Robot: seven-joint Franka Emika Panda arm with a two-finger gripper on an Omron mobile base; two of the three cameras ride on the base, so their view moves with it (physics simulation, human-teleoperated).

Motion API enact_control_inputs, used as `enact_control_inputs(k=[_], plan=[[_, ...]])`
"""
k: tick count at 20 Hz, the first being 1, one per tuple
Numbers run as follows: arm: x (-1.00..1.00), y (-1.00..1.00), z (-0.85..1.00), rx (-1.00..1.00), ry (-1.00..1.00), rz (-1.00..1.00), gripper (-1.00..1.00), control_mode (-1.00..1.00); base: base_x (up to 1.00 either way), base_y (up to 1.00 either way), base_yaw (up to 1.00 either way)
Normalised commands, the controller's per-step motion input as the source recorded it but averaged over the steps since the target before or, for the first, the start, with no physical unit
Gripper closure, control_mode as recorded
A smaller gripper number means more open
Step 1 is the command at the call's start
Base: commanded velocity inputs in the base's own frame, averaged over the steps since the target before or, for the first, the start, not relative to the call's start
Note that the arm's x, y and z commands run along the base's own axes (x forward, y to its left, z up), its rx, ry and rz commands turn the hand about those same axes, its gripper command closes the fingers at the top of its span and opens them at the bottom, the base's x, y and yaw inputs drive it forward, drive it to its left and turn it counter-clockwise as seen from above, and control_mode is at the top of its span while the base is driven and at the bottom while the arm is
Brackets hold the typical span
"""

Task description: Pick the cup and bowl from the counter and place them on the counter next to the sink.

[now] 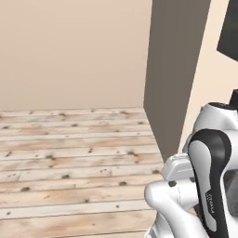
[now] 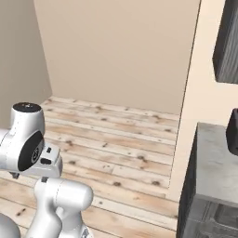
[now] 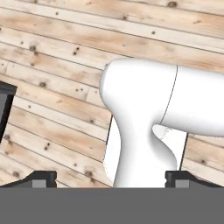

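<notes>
The cup, the bowl and the sink are out of view. A corner of the counter (image 2: pixel 214 158), grey stone over dark cabinets (image 2: pixel 204 218), shows at the right edge of the right base view. My gripper (image 3: pixel 111 179) is open in the hand view: its dark fingertips (image 3: pixel 41 178) stand far apart at the bottom with nothing between them. It looks down at the wooden floor (image 3: pixel 57 57). The white arm (image 1: pixel 204 186) is folded low by the base.
Light plank floor (image 1: pixel 69 158) stretches ahead to a beige wall (image 1: pixel 69 51). A tall grey panel (image 1: pixel 172 69) stands at the right. A dark block (image 2: pixel 228 46) hangs high on the right wall. A black shape (image 2: pixel 232 132) sits over the counter's edge.
</notes>
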Motion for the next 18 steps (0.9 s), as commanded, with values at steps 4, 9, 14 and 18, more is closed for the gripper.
enact_control_inputs(k=[4, 9, 14, 18], plan=[[0.00, 0.00, 0.00, 0.00, 0.00, 0.00, -1.00, 1.00, -0.73, -0.56, -0.03], [0.00, 0.00, 0.00, 0.00, 0.00, 0.00, -1.00, 1.00, -0.41, -0.55, 0.00], [0.00, 0.00, 0.00, 0.00, 0.00, 0.00, -1.00, 1.00, 0.25, -0.94, 0.02], [0.00, 0.00, 0.00, 0.00, 0.00, 0.00, -1.00, 1.00, 0.22, -1.00, 0.00]])
